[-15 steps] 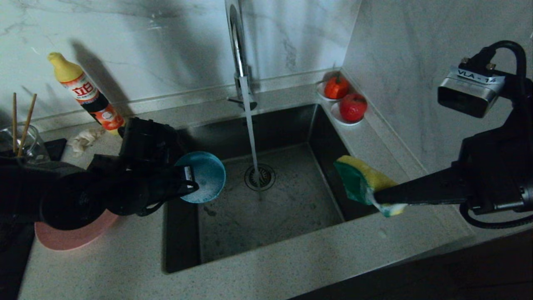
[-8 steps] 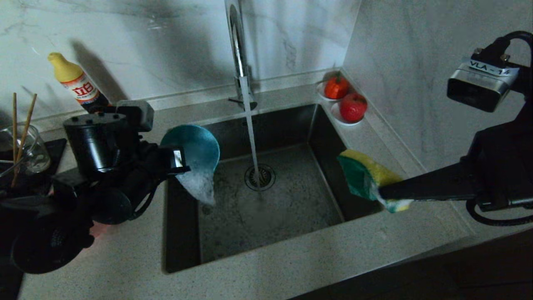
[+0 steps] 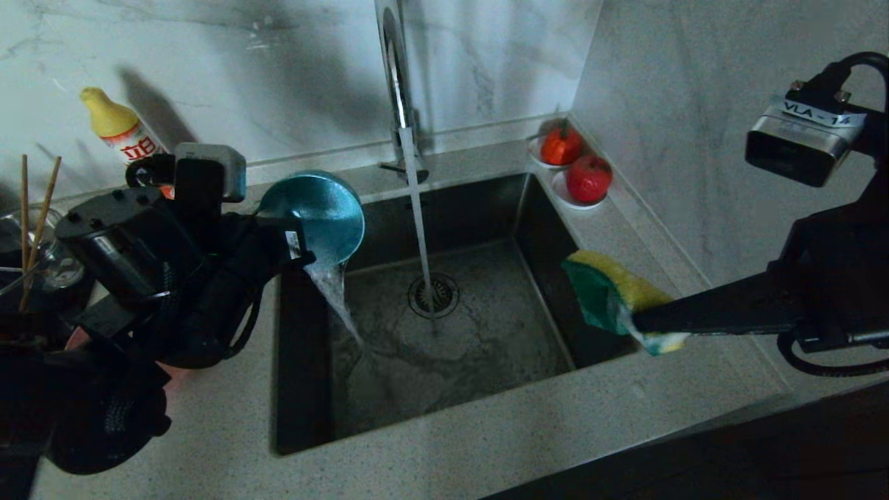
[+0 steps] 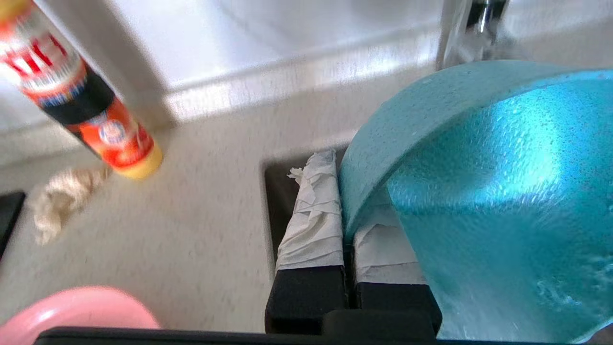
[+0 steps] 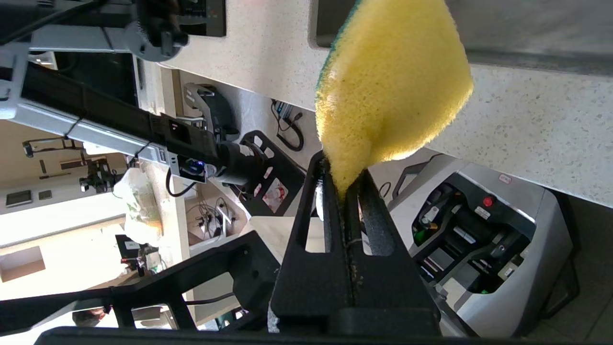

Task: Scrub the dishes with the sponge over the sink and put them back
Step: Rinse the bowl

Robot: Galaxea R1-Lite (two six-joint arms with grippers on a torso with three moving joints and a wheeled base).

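Observation:
My left gripper point(image 3: 300, 251) is shut on the rim of the teal-blue bowl point(image 3: 316, 215), which is tipped on edge over the sink's point(image 3: 444, 333) left side; water pours out of it into the basin. The left wrist view shows the rim of this bowl point(image 4: 479, 182) pinched between the taped fingers point(image 4: 313, 211) of my left gripper point(image 4: 346, 191). At the sink's right edge my right gripper point(image 3: 635, 323) is shut on the yellow and green sponge point(image 3: 608, 295); in the right wrist view this sponge point(image 5: 388, 81) is squeezed in my right gripper point(image 5: 342, 184). The pink plate point(image 4: 76, 309) lies behind my left arm. Chopsticks point(image 3: 35, 201) stand in a glass cup.
The faucet point(image 3: 396, 76) runs a stream into the drain point(image 3: 432, 295). A detergent bottle point(image 3: 118, 128) and a paper wad point(image 4: 57, 201) sit on the counter at the left. Two red fruits on white saucers point(image 3: 576, 170) occupy the back right corner.
My left arm has lifted the bowl and rolled it onto its edge, so soapy water now spills into the sink. The right arm with the sponge has barely shifted.

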